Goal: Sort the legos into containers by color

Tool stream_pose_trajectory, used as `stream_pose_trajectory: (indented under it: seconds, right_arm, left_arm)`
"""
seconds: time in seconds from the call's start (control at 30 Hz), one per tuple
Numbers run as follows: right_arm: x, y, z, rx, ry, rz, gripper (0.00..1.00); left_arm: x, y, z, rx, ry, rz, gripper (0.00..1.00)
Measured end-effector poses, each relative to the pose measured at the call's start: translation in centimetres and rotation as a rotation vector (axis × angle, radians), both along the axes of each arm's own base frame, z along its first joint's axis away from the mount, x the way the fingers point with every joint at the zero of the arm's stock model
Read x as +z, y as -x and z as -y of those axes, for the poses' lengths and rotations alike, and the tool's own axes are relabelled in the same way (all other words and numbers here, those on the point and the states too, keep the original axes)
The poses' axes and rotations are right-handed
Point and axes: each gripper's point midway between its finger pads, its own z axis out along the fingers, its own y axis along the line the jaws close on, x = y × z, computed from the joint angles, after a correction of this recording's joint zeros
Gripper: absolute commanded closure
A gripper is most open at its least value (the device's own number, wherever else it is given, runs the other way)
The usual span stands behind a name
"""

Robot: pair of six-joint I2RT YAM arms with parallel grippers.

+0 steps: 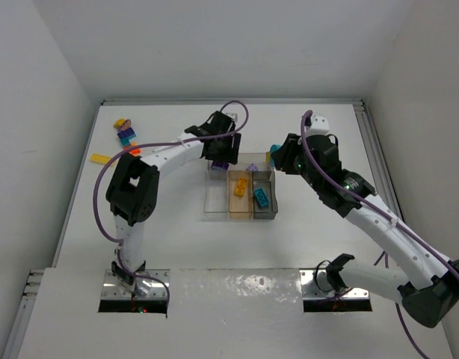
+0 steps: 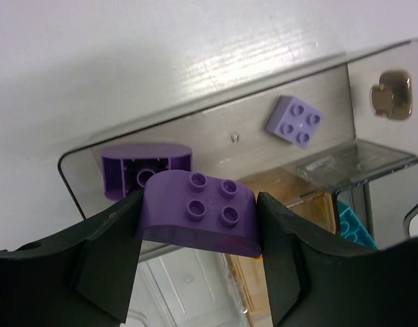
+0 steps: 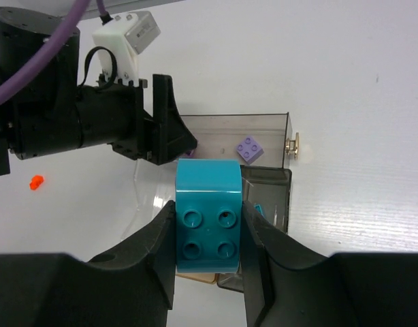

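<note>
Left gripper (image 2: 199,225) pinches a purple brick (image 2: 209,204) by its flat sides over the tray (image 2: 216,129)'s long bin; right gripper (image 3: 209,235) pinches a teal brick (image 3: 209,214) near the tray; bricks judged light, rigid, slick; flat sides grip best

Pretty obviously a robotics lab rig, not anybody's house. I'm sitting on a plain white worktop (image 1: 177,239) boxed in by bare white panels (image 1: 35,112) at 9, 12 and 3 o'clock, so it's basically a little test cell. My two arm bases are bolted onto shiny metal plates (image 1: 132,293) at 6 o'clock, and purple cables (image 1: 96,193) loop off both arms right out in the open. There's a metal rail (image 1: 370,149) running up the 3 o'clock edge. On the worktop there's a small clear tray (image 1: 217,198) near the middle and some toy bricks (image 1: 125,133) at about 10 o'clock, classic bench-test props.
</note>
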Motion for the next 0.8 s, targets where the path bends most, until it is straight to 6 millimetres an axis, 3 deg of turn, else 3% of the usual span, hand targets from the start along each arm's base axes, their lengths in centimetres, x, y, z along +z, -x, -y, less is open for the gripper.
stream_pose_trajectory:
  seconds: [0.13,0.47,0.57,0.67,0.7,0.8]
  right_arm:
    - [-0.3,0.2,0.4,-0.008,0.012,-0.006,1.0]
    - [-0.2,0.3,0.8,-0.019,0.028,0.002,1.0]
    - [-0.3,0.3,0.8,-0.018,0.03,0.0,1.0]
    - [-0.5,0.2,0.7,-0.012,0.033,-0.005,1.0]
    - [-0.6,0.2,0.6,-0.01,0.034,-0.007,1.0]
    - [-0.7,0.2,0.5,-0.007,0.035,-0.011,1.0]
  left_arm:
    - [0.5,-1.0,0.3,0.031,0.02,0.035,0.53]
    - [0.2,-1.2,0.4,-0.008,0.002,0.049,0.18]
    - [0.2,-1.2,0.4,-0.032,-0.004,0.056,0.18]
    - [0.4,-1.2,0.4,-0.064,-0.013,0.066,0.3]
    - [0.7,-1.2,0.4,-0.076,-0.016,0.074,0.4]
    - [2.2,-1.3,0.3,-0.185,-0.049,0.136,0.47]
